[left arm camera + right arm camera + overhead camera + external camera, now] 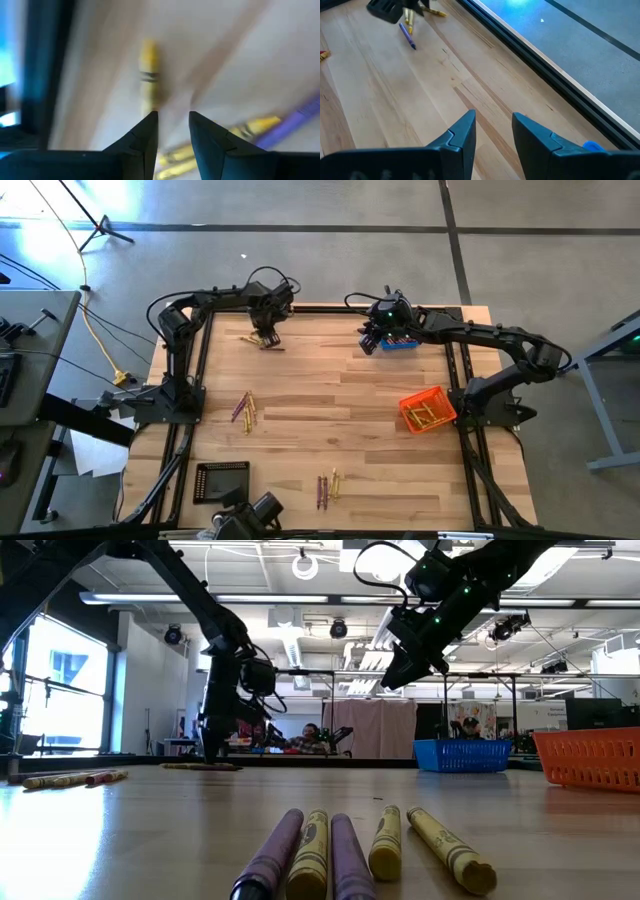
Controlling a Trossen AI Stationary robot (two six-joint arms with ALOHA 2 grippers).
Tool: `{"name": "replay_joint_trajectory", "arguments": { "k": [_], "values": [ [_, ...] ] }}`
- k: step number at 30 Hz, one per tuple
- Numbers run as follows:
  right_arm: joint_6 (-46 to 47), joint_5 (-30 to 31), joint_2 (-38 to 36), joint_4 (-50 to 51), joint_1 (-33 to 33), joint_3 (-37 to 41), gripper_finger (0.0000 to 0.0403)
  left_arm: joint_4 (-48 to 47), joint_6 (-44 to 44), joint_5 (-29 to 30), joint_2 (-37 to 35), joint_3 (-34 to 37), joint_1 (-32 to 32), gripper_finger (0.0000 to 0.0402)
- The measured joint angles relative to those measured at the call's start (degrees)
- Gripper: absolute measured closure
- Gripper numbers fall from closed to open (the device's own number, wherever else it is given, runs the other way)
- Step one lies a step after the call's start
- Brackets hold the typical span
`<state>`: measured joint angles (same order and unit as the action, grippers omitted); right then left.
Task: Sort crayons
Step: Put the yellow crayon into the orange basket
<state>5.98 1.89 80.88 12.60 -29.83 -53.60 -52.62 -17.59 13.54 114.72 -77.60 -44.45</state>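
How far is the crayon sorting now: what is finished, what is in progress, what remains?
Done: yellow crayons lie in the orange basket. In hand: the left gripper is low over a crayon cluster at the far edge, fingers apart, holding nothing; the right gripper is open beside the blue basket. Left: loose groups mid-table and at the near edge; the black basket looks empty.

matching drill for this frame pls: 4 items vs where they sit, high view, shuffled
Items:
1. blue basket
2. orange basket
3. black basket
4. left gripper

Places:
A. lower left corner of the table
B. right edge, mid table
C. over the crayons at the top left
D. top edge, under the right gripper

Pairs: 1-D, 2-B, 3-A, 4-C
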Motion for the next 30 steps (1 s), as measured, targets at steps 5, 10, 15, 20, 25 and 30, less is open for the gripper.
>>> {"name": "replay_joint_trajectory", "arguments": {
  "k": [5, 10, 15, 20, 25, 30],
  "values": [
    [0.02, 0.00, 0.00, 0.02, -0.01, 0.00, 0.0291, 0.23, 2.60, 0.48, 0.00, -3.19, -0.98, 0.0300],
    [0.44, 0.00, 0.00, 0.02, -0.01, 0.00, 0.0291, -0.40, 5.12, -5.22, 0.16, -3.54, -2.56, 0.0300],
    [0.16, 0.00, 0.00, 0.01, -0.01, 0.00, 0.0291, -0.30, 5.90, -5.57, 1.42, -3.54, -3.65, 0.0300],
    [0.13, 0.00, 0.00, 0.02, 0.01, 0.00, 0.0291, -0.58, 6.63, -5.67, 3.19, -3.54, -3.98, 0.0300],
    [0.16, 0.00, 0.00, 0.02, 0.00, 0.00, 0.0291, -1.36, 7.51, -7.00, 4.49, -3.81, -3.96, 0.0300],
    [0.17, 0.00, 0.00, 0.02, 0.01, 0.00, 0.0291, -1.70, 9.50, -7.71, 4.37, -3.72, -3.80, 0.0314]
  ]
}}
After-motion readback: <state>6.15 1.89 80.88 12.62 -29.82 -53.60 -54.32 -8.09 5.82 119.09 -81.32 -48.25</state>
